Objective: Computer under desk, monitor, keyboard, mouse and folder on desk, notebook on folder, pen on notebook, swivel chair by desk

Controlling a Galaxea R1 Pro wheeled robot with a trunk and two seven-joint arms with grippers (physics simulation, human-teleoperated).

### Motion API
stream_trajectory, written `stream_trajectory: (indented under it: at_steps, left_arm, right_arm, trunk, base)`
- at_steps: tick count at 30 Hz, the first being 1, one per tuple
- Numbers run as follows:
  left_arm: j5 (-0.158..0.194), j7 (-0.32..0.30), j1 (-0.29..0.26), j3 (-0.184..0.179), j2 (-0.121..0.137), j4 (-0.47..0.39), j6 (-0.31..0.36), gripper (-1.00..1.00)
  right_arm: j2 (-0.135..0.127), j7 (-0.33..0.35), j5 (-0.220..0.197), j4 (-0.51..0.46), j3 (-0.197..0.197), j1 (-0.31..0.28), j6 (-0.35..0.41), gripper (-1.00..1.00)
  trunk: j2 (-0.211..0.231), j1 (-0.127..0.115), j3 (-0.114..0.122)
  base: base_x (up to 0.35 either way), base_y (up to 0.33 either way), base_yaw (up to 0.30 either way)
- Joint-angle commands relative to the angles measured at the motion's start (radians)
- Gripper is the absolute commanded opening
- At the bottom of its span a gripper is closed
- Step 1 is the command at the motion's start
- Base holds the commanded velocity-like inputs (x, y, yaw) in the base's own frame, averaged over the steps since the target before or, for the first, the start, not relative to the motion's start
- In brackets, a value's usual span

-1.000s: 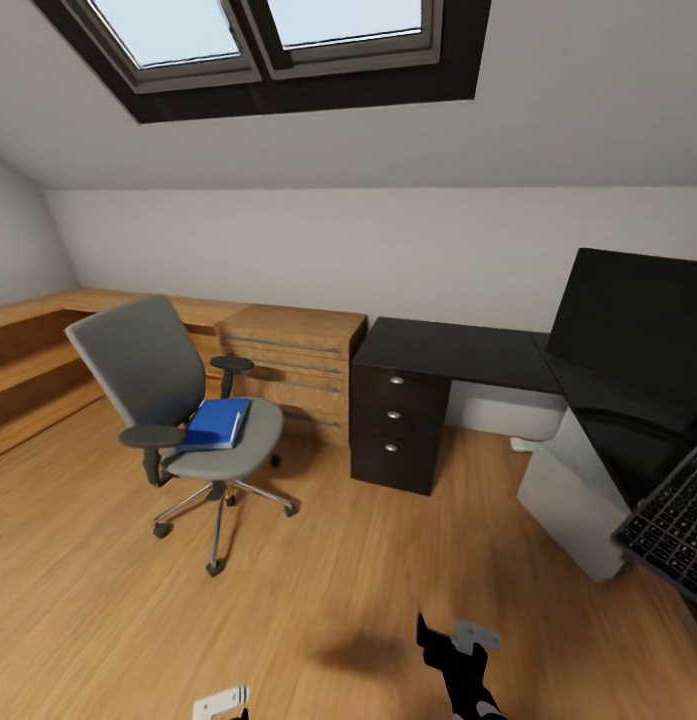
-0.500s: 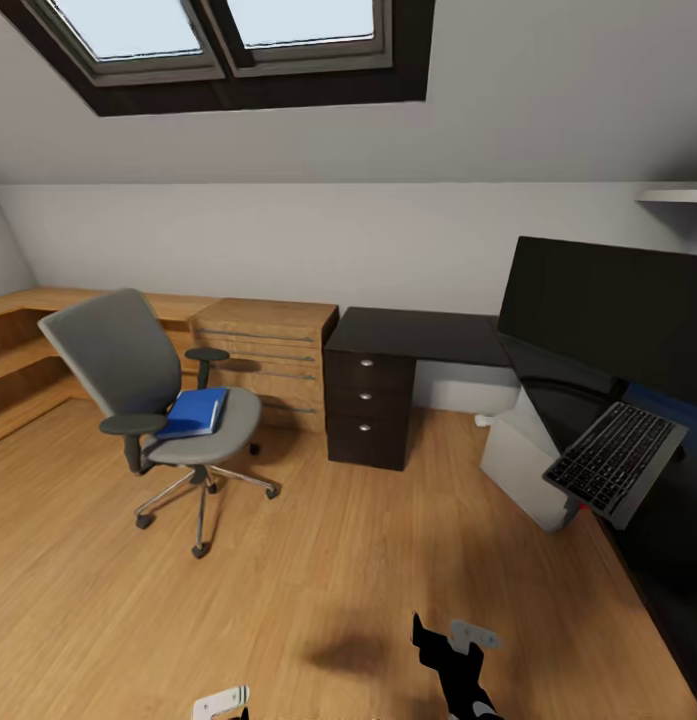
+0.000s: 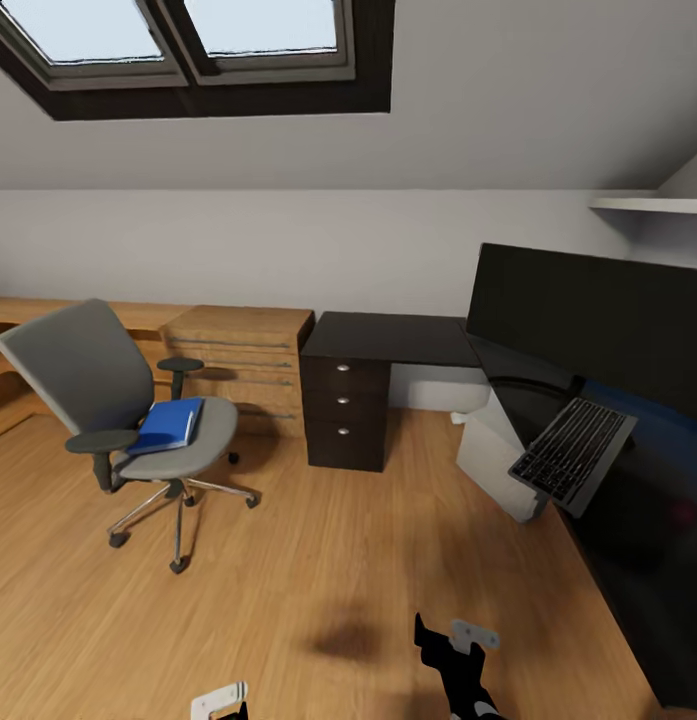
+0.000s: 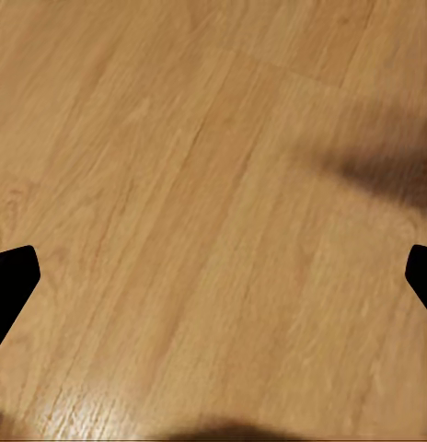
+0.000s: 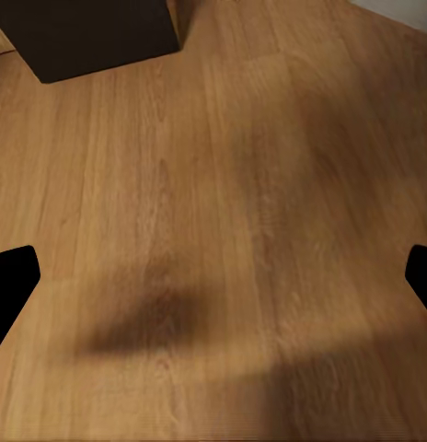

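- Showing as black tips at the two side edges of each wrist view, the left fingers (image 4: 13, 276) and the right fingers (image 5: 13, 276) are spread wide apart with nothing held between them, above bare wood floor (image 4: 213, 184).
- In the head view the right gripper (image 3: 458, 660) sits at the bottom edge right of centre, and a pale part of the left gripper (image 3: 220, 698) at the bottom edge left of centre; a dark shadow lies on the floor between them.
- The swivel chair (image 3: 78, 375) stands at the left of the frame, well apart from the black worktop (image 3: 388, 338), with the blue folder (image 3: 166, 425) lying flat on its seat.
- A wooden drawer unit (image 3: 238, 350) stands just beside the black drawers (image 3: 346, 415) at centre.
- The monitor (image 3: 588, 320) stands on the worktop at the right.
- The keyboard (image 3: 573, 453) is tilted, its near end overhanging the worktop's edge.
- The computer (image 3: 493, 455) leans below the worktop, beside the keyboard.
- A skylight (image 3: 188, 50) fills the upper left of the sloped ceiling.
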Motion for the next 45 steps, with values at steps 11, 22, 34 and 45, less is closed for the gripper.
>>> stream_trajectory:
  at_steps: [11, 22, 34, 45]
  left_arm:
    - [0.007, -0.001, 0.000, 0.003, 0.000, 0.000, -0.004, 1.00]
    - [0.007, 0.001, 0.000, 0.003, -0.001, 0.000, -0.004, 1.00]
    - [0.006, 0.038, 0.000, -0.002, -0.002, 0.000, -0.003, 1.00]
    - [0.005, 0.038, 0.000, -0.002, -0.002, 0.000, -0.003, 1.00]
  right_arm:
    - [-0.002, -0.001, -0.006, 0.002, -0.002, -0.001, -0.004, 1.00]
    - [-0.003, -0.002, -0.006, 0.001, -0.002, 0.000, -0.004, 1.00]
    - [-0.003, -0.001, -0.002, 0.001, -0.001, 0.000, -0.006, 1.00]
    - [-0.003, -0.002, -0.003, 0.001, -0.002, 0.000, -0.006, 1.00]
  trunk:
    - [0.077, -0.042, 0.034]
    - [0.154, -0.085, 0.068]
    - [0.238, -0.131, 0.106]
    - [0.315, -0.173, 0.140]
  base:
    - [-0.268, -0.006, -0.003]
    - [-0.313, -0.162, 0.000]
    - [-0.282, -0.241, 0.000]
    - [-0.281, -0.243, 0.000]
